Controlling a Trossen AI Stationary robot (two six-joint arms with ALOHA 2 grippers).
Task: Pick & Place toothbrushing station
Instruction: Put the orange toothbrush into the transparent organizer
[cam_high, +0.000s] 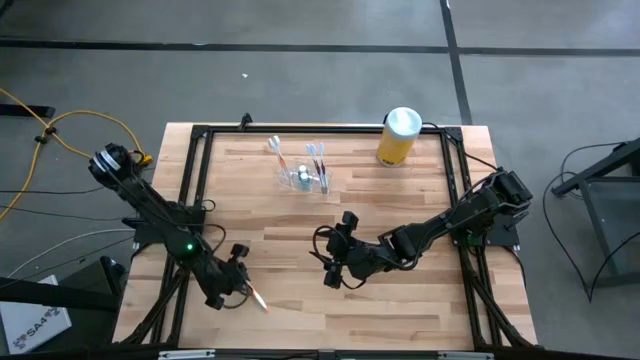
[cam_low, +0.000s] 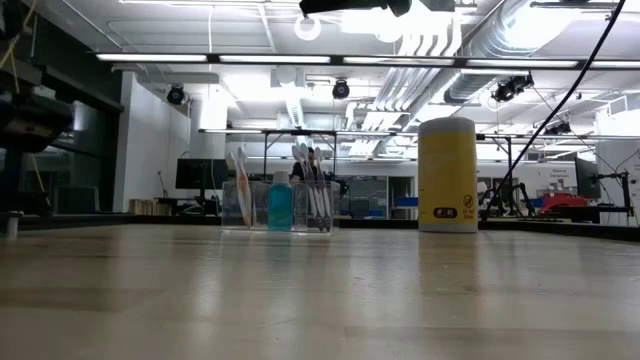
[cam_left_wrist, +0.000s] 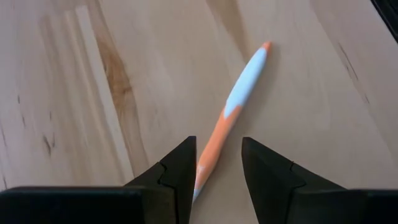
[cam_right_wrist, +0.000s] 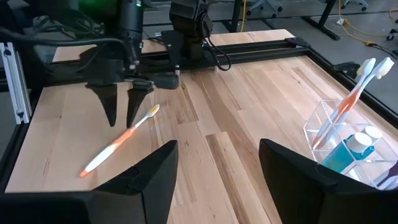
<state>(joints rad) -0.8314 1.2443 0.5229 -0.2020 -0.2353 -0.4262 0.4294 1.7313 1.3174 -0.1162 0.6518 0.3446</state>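
The left tool (cam_left_wrist: 217, 171) is open above the toothbrush (cam_left_wrist: 233, 118) lying on the bench (cam_high: 300, 240), not lifted yet; the right tool (cam_right_wrist: 214, 165) waits open.

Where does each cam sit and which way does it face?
High: overhead, straight down; both arms, left pincer over orange toothbrush, right pincer mid-table.
Low: table height, looking level at clear holder and yellow canister.
Left wrist: looks down past its open fingers above the toothbrush.
Right wrist: looks across the table past its open fingers at the left pincer.
Shared: both wrist views show the toothbrush.
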